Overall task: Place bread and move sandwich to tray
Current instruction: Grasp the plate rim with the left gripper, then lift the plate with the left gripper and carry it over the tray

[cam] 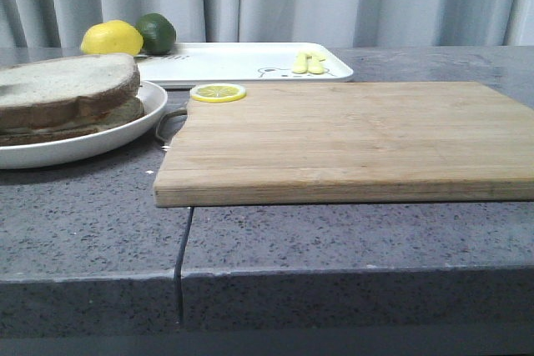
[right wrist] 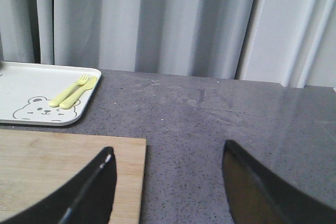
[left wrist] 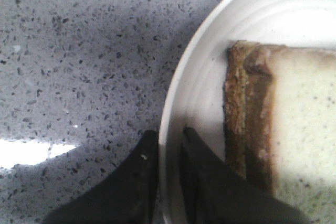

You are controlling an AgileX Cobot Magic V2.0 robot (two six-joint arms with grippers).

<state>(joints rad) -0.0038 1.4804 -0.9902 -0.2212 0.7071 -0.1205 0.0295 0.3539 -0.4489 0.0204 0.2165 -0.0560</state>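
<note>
The sandwich (cam: 67, 93), two brown-crusted slices stacked, lies on the round white plate (cam: 125, 135) at the left. No loose bread slice shows. The white tray (cam: 242, 62) lies at the back behind the board. In the left wrist view my left gripper (left wrist: 169, 139) is closing on the plate's rim (left wrist: 210, 77), one finger outside and one inside, next to the sandwich's crust (left wrist: 247, 119). My right gripper (right wrist: 168, 161) is open and empty, over the right edge of the cutting board (right wrist: 52, 166). Neither gripper shows in the front view.
A wooden cutting board (cam: 350, 139) fills the middle, a lemon slice (cam: 218, 92) on its far left corner. A lemon (cam: 112, 38) and an avocado (cam: 157, 32) sit beside the tray. A yellow fork and spoon (cam: 309, 62) lie on the tray (right wrist: 31, 85).
</note>
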